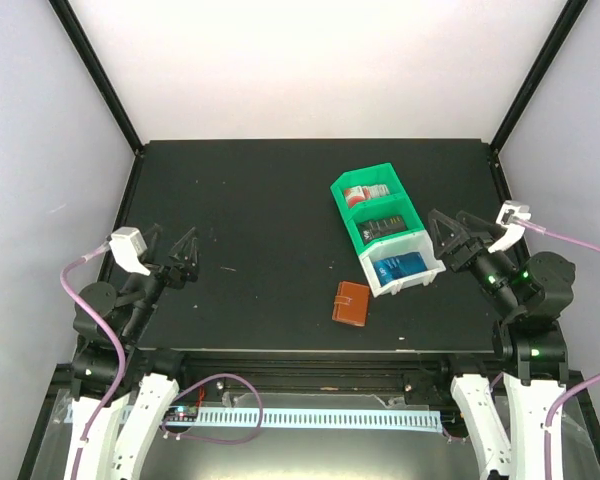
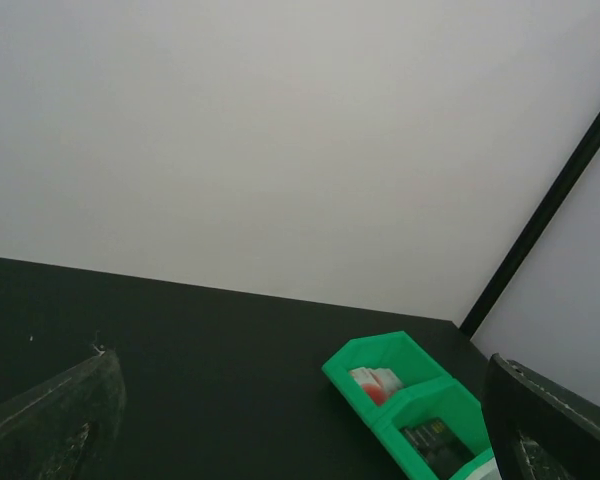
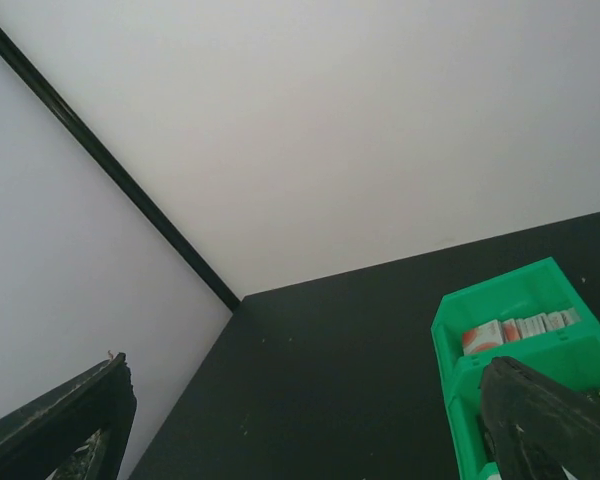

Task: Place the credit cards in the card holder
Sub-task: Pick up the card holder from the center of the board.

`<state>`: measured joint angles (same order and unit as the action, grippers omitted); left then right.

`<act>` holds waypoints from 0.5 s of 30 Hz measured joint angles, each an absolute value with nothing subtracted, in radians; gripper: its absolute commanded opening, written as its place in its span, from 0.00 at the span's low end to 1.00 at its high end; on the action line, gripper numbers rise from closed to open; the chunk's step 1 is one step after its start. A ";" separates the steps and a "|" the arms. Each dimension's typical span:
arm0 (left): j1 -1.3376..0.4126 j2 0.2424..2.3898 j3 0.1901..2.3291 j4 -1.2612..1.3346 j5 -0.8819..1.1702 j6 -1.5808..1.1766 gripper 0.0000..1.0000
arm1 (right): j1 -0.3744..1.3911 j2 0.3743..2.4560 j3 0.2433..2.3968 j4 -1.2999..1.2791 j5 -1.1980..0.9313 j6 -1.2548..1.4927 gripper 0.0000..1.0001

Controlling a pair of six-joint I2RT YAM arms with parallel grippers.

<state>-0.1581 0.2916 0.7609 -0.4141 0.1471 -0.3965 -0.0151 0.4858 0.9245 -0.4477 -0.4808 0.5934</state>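
Observation:
The brown leather card holder (image 1: 351, 302) lies closed on the black table, near the front edge. The credit cards sit in a green-and-white divided tray (image 1: 340, 187): red-and-white cards (image 1: 366, 192) in the far compartment, dark cards (image 1: 386, 224) in the middle one, blue cards (image 1: 401, 266) in the near white one. The red-and-white cards (image 2: 376, 383) and dark cards (image 2: 432, 440) show in the left wrist view, and the red-and-white cards (image 3: 515, 330) in the right wrist view. My left gripper (image 1: 189, 254) is open and empty at the table's left. My right gripper (image 1: 450, 235) is open and empty just right of the tray.
Black frame posts stand at the table's back corners (image 1: 514, 102). White walls enclose the table on three sides. A perforated white strip (image 1: 320, 417) and pink cables (image 1: 220, 400) lie below the front edge.

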 measured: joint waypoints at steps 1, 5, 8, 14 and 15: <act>-0.156 0.289 0.756 -0.408 0.150 -0.404 0.99 | -0.016 0.486 0.920 -0.448 -0.488 0.598 0.95; -0.156 0.266 0.743 -0.416 0.139 -0.450 0.99 | -0.019 0.486 0.889 -0.432 -0.513 0.619 0.95; -0.154 0.253 0.743 -0.433 0.134 -0.481 0.99 | -0.020 0.485 0.844 -0.406 -0.552 0.639 0.95; -0.150 0.244 0.701 -0.443 0.152 -0.536 0.99 | -0.023 0.524 0.743 -0.363 -0.680 0.664 0.94; -0.150 0.239 0.678 -0.438 0.158 -0.546 0.99 | -0.022 0.541 0.725 -0.358 -0.701 0.664 0.94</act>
